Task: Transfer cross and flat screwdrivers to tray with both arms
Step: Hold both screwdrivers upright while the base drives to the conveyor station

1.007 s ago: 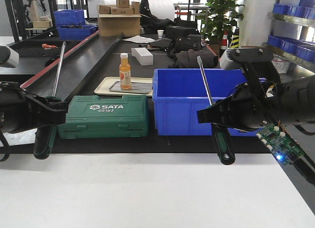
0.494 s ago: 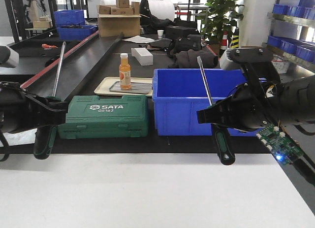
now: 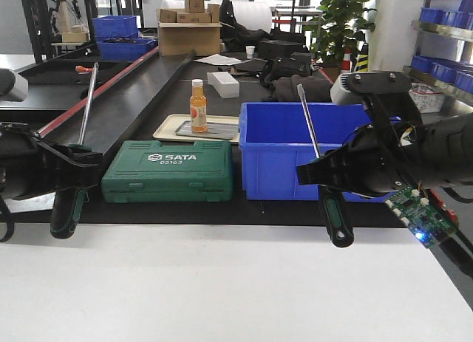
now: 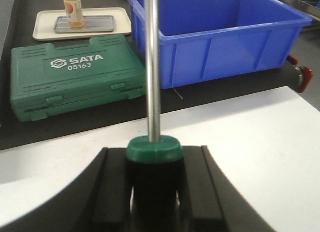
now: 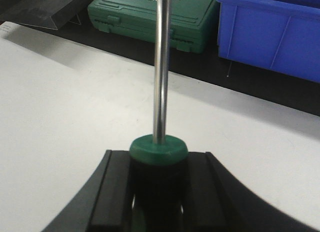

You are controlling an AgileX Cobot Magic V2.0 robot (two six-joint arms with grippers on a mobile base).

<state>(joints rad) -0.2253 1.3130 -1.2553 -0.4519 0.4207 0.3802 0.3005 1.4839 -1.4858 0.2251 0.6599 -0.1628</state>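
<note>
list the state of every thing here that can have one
left gripper, shut on left black-and-green steel-shafted screwdriver, shaft up
right gripper, shut on right black-and-green steel-shafted screwdriver, shaft up, tilted
green plastic SATA tool case, closed, lying flat
deep blue plastic bin, open-topped
white-capped orange bottle, upright, capped, on the grey tray
flat grey metal tray, no screwdriver on it yet

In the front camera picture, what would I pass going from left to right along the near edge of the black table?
Left screwdriver, green SATA case, blue bin, right screwdriver, green circuit board.
</note>
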